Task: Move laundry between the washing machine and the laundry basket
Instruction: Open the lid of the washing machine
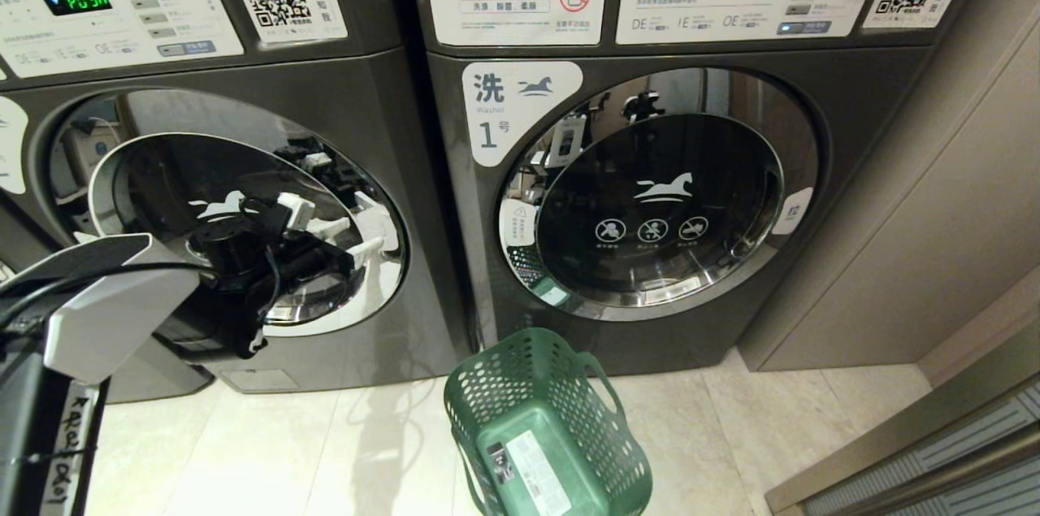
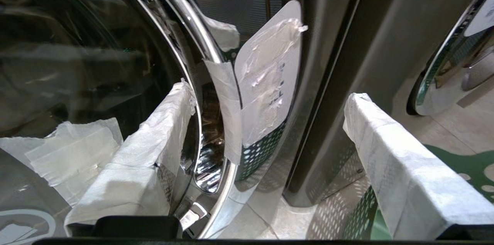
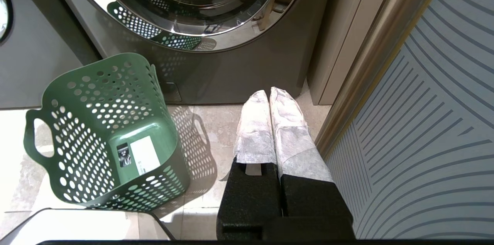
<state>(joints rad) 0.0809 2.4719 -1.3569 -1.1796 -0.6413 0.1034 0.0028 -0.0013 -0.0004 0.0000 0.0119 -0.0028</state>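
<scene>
At the left, the left gripper (image 1: 370, 236) hung before the closed round door (image 1: 244, 215) of the left washing machine (image 1: 203, 175), its cloth-wrapped fingers (image 2: 154, 148) spread wide apart with nothing between them, close to the door's chrome rim. To its right and lower, well apart from it, the green laundry basket (image 1: 487, 386) stood on the floor in front of the right washing machine (image 1: 666, 175), whose door was also shut. No laundry showed in the basket. Farthest right, the right gripper (image 3: 270, 96) hung low above the floor beside the basket, its fingers pressed together, holding nothing.
</scene>
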